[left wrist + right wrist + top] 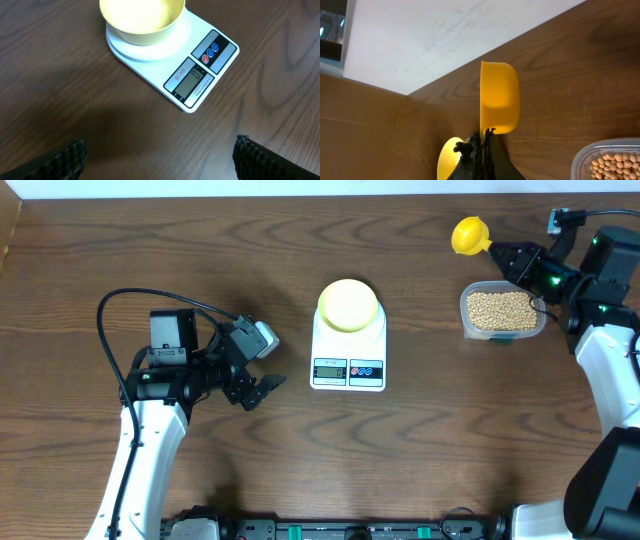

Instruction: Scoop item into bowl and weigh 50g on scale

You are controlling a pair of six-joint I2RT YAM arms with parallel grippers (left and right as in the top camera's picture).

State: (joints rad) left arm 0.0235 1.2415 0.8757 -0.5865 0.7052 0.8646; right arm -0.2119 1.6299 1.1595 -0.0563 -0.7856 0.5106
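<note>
The pale-yellow bowl stands empty on the white scale at mid-table; both also show in the left wrist view, bowl and scale. My left gripper hovers open to the left of the scale, with its fingers wide apart over bare wood. The tan grains fill a clear tub at the right. My right gripper is shut on the handle of a bright yellow scoop, held behind the tub's left end. In the right wrist view the scoop is seen edge-on, with the grains at the lower right.
The table's far edge runs just behind the scoop, where a white surface begins. A black cable loops above the left arm. Bare wood lies between the left gripper and the scale.
</note>
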